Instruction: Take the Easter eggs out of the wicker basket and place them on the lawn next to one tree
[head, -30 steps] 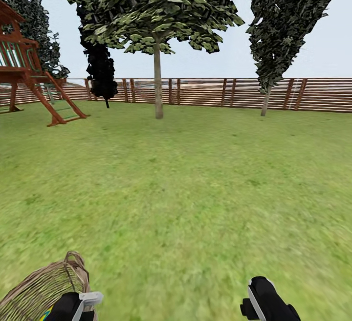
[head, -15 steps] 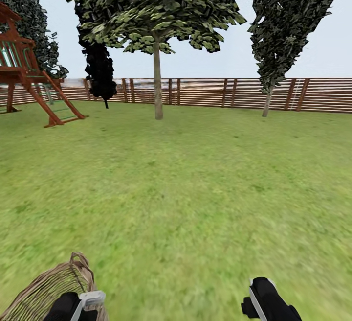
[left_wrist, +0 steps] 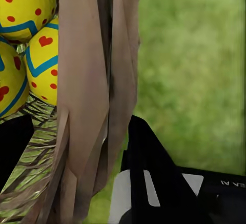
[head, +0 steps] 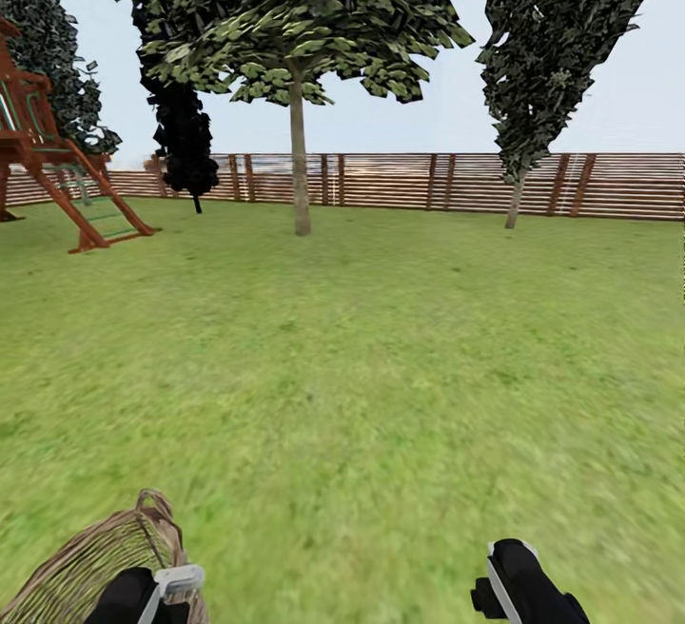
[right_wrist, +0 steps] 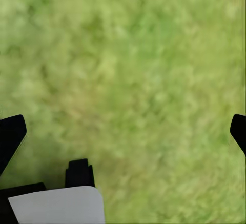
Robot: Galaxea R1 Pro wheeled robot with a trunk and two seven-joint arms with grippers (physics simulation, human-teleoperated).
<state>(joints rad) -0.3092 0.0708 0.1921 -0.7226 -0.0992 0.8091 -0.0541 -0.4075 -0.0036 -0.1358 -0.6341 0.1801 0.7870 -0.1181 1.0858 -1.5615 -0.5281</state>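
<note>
My left gripper (left_wrist: 82, 152) is shut on the wall of the brown wicker basket (left_wrist: 87, 80), one black finger inside and one outside. Three yellow Easter eggs (left_wrist: 43, 62) with blue zigzags and red dots lie together inside it. In the head view the basket (head: 90, 557) hangs at the bottom left with the left gripper (head: 143, 595) at its rim. My right gripper (head: 518, 581) is at the bottom right, and the right wrist view shows it (right_wrist: 123, 131) open over bare lawn (head: 381, 367). The tree (head: 300, 158) with a pale trunk stands far ahead by the fence.
A brown slat fence (head: 428, 182) closes the far side. A wooden playset (head: 57, 186) stands at the far left, a small black tree (head: 181, 139) beside the pale-trunked one, and a narrow dark tree (head: 533, 82) at the right. Open grass lies between me and the trees.
The whole view has shifted: the trees, fence and playset slid a little left. The basket stays in my left gripper and the right gripper keeps its place.
</note>
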